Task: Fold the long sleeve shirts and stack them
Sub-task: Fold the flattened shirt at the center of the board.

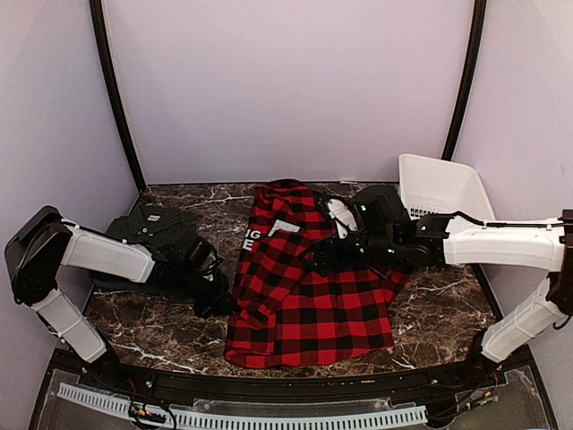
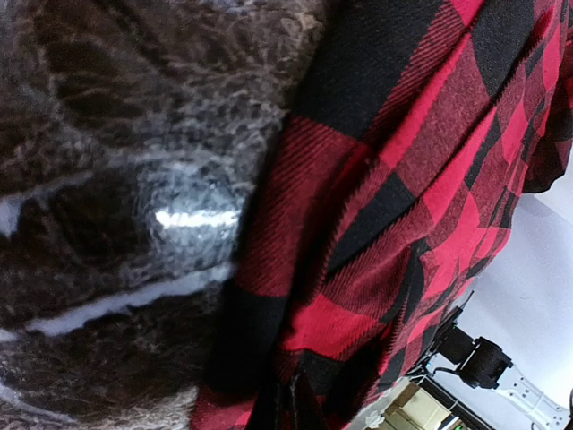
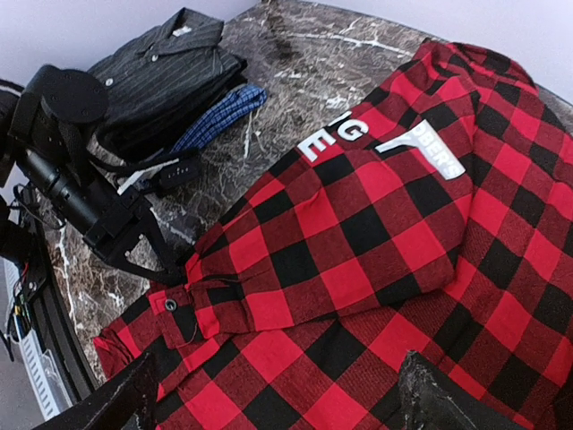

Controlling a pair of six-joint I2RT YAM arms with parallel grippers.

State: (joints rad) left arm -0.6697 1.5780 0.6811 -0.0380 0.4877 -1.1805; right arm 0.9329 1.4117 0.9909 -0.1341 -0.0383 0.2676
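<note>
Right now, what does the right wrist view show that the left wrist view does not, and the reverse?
Only the right wrist view: the folded black shirt with the blue shirt peeking from under it, the white letters on the checked shirt, and the left gripper at that shirt's edge. Only the left wrist view: a bright glare on the table, seen close up. Both: the checked shirt lying on the table.

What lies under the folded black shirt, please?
A blue checked shirt peeks out beneath the black shirt; most of it, and anything lower, is covered.
</note>
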